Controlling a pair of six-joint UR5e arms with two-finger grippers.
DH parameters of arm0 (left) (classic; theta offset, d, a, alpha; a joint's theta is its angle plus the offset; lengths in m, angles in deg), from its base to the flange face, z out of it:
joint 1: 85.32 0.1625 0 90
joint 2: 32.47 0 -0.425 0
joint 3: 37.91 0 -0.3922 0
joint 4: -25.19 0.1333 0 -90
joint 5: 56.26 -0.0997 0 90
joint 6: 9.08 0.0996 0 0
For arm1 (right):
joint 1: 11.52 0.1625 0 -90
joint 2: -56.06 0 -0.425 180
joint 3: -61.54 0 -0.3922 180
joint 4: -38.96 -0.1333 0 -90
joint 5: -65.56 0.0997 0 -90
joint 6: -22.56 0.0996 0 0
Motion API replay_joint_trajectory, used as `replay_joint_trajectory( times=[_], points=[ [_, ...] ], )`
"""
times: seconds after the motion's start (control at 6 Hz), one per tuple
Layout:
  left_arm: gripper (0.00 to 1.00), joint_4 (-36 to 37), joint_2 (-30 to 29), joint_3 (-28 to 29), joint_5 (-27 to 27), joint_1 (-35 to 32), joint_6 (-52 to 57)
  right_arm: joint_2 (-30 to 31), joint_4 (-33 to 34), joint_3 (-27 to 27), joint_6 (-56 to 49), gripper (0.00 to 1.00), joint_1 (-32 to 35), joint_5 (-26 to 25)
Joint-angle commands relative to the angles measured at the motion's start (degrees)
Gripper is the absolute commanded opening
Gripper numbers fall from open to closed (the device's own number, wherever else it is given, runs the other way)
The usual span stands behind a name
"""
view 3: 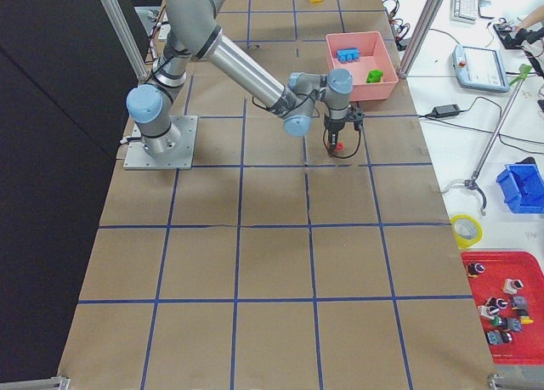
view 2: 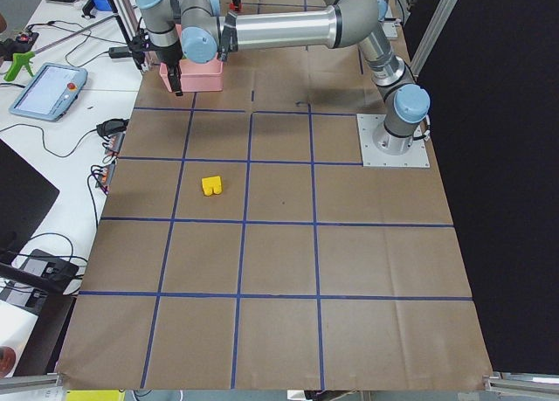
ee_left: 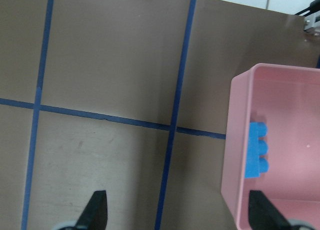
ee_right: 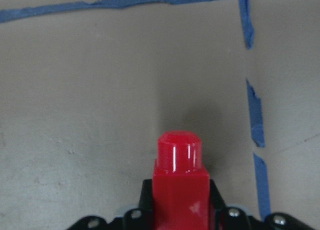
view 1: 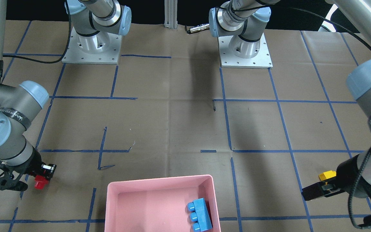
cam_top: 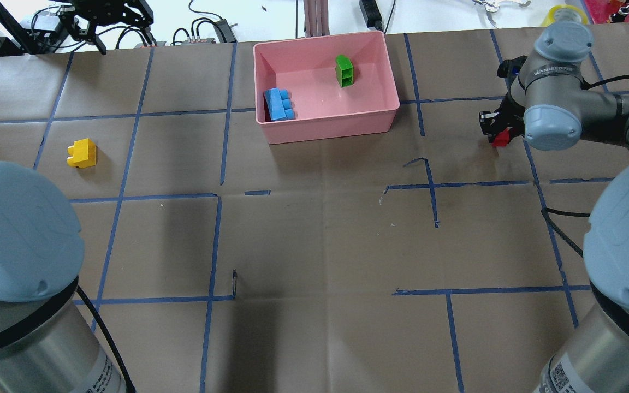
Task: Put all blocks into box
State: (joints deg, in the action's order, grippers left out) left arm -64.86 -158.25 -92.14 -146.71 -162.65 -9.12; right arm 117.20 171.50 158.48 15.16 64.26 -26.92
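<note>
The pink box (cam_top: 325,129) stands at the table's far edge and holds the light-blue brick (cam_top: 280,103) and the green brick (cam_top: 344,71). The yellow brick (cam_top: 81,153) lies on the paper to the left of the box. My right gripper (cam_top: 494,131) is shut on the red brick (ee_right: 180,180), just above the table to the right of the box. My left gripper (ee_left: 177,197) is open and empty. It hangs above the table beside the box's left wall (ee_left: 235,140), and the light-blue brick (ee_left: 256,150) shows past it.
Brown paper with a blue tape grid covers the table. The two arm bases (view 1: 92,45) (view 1: 245,48) are bolted at the robot's side. A desk with a tablet (view 2: 48,91) and cables runs along the table's far edge behind the box.
</note>
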Motion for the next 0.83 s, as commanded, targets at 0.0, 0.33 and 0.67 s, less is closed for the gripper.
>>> replay_joint_trajectory(
  times=[0.0, 0.33, 0.67],
  points=[
    [0.99, 0.13, 0.36, -4.54, -4.99, 5.76, 5.02, 5.46, -14.58, -7.15, 0.54, 0.05, 0.24, 0.8],
    [0.95, 0.84, 1.14, -9.98, -4.83, 9.03, 7.42, 4.45, -21.69, -18.58, 2.12, 0.06, 4.97, 13.64],
    [0.95, 10.7, 1.85, -18.14, -4.74, 12.62, 10.56, -6.49, -15.26, -30.15, 11.14, 0.06, 12.52, 23.97]
  ],
)
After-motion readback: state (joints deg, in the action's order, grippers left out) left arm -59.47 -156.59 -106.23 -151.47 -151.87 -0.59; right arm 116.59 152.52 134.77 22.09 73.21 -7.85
